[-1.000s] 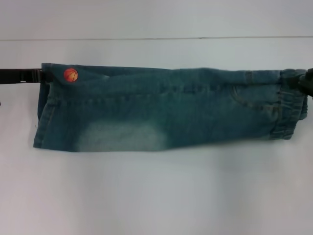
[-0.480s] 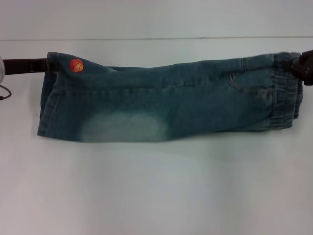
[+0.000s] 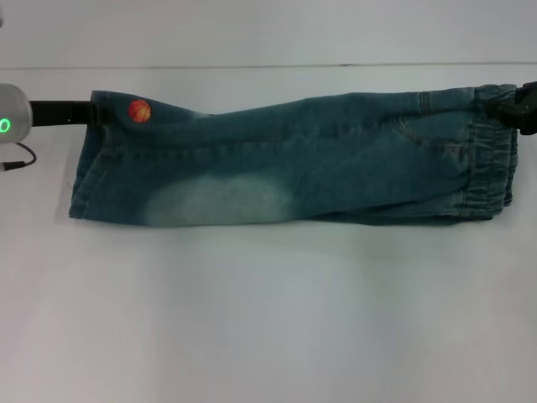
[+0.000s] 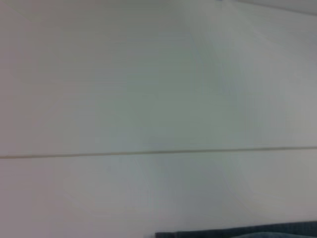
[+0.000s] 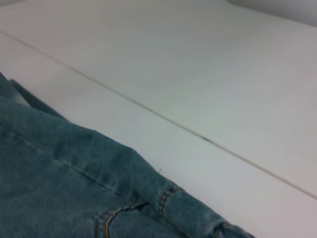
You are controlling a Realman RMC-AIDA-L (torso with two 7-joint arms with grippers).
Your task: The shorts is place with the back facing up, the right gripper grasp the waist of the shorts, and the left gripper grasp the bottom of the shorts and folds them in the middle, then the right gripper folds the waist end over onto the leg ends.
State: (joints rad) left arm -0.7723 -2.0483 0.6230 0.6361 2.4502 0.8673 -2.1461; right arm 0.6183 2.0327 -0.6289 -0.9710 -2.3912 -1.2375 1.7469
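The shorts [image 3: 294, 159] lie folded lengthwise into one long denim strip across the white table. The leg ends [image 3: 82, 172] are at the left, with an orange ball patch [image 3: 139, 110] near the far corner. My left gripper [image 3: 91, 112] is shut on that far corner of the hem. The ruffled waist [image 3: 491, 168] is at the right, and my right gripper [image 3: 503, 111] is shut on its far edge. The held far edge looks raised but slack. Denim [image 5: 74, 188] fills the near part of the right wrist view. The left wrist view catches only a thin strip of denim [image 4: 237, 233].
The white table [image 3: 268, 319] spreads out in front of the shorts. A thin seam line [image 3: 252, 65] crosses it behind them. A green ring light [image 3: 4, 126] and a thin cable [image 3: 17, 164] show at the left edge.
Both grippers have carried the shorts' far edge farther back and brought its ends slightly closer together. The left wrist with its green light has come into view. The near edge has slid back with it.
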